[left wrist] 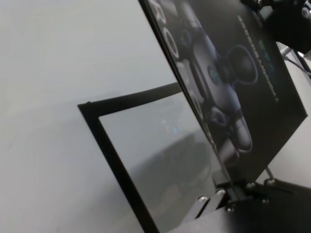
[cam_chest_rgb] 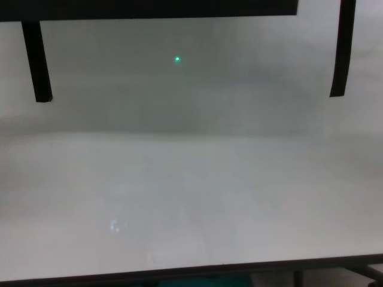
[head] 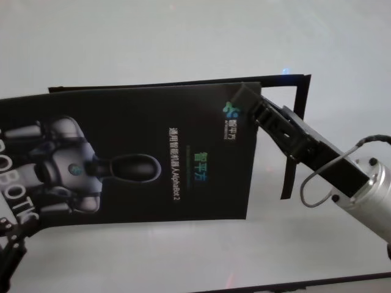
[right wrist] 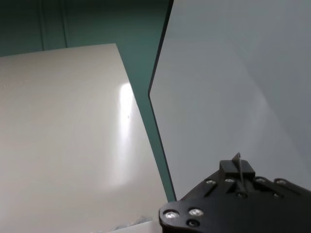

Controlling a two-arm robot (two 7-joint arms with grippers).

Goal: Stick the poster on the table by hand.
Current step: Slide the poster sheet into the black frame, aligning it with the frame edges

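The poster (head: 146, 159), a black sheet with a grey-white robot picture and white lettering, hangs lifted off the white table (head: 153, 43). My right gripper (head: 244, 99) is shut on its right edge near the far corner. In the right wrist view the fingers (right wrist: 238, 170) pinch the sheet, whose pale back (right wrist: 233, 73) fills part of the picture. My left gripper (left wrist: 224, 188) is shut on the opposite edge of the poster (left wrist: 233, 73). In the head view it shows only at the lower left corner (head: 7, 244). Neither gripper shows in the chest view.
Narrow black strips form a frame on the table: a left strip (cam_chest_rgb: 36, 60), a right strip (cam_chest_rgb: 341, 54) and a far bar (cam_chest_rgb: 149, 7). Its corner (left wrist: 90, 109) lies under the raised sheet. The table's dark near edge (cam_chest_rgb: 191, 272) runs along the front.
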